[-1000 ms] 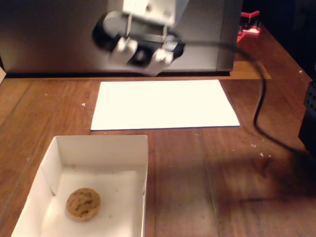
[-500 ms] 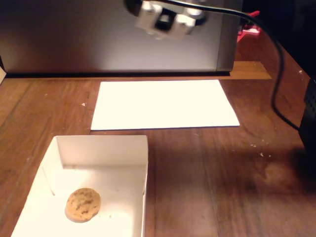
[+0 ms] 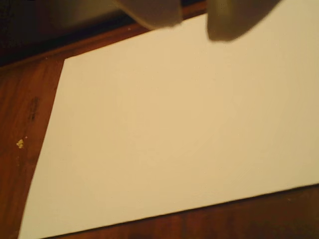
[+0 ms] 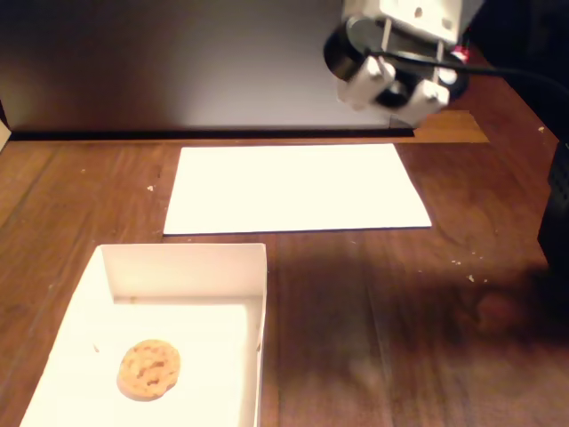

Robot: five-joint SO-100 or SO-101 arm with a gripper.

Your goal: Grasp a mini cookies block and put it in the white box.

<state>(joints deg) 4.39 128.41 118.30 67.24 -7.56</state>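
Golden-brown and flecked with dark chips, the mini cookies block (image 4: 148,369) is seen in the fixed view lying flat on the floor of the white box (image 4: 187,259), toward its near left part and clear of the walls — so the placing step is judged already done. From the cookie, the claw (image 4: 396,86) lies far up and to the right in that view, raised above the table's (image 4: 400,338) far edge and well apart from the box; being round, the cookie offers no long axis to align with. The claw's fingers (image 3: 154,12) are seen in the wrist view as two pale blurred tips with a gap between them and nothing held, so the claw is judged apart and empty. Between claw and box a flat white paper sheet (image 4: 293,189) is spread on the wooden table; in the wrist view it fills most of the picture and carries no cookie. A few crumbs (image 3: 20,144) are scattered on the wood beside it. Nothing stands in the way of the claw — no further cookie is visible outside the box.
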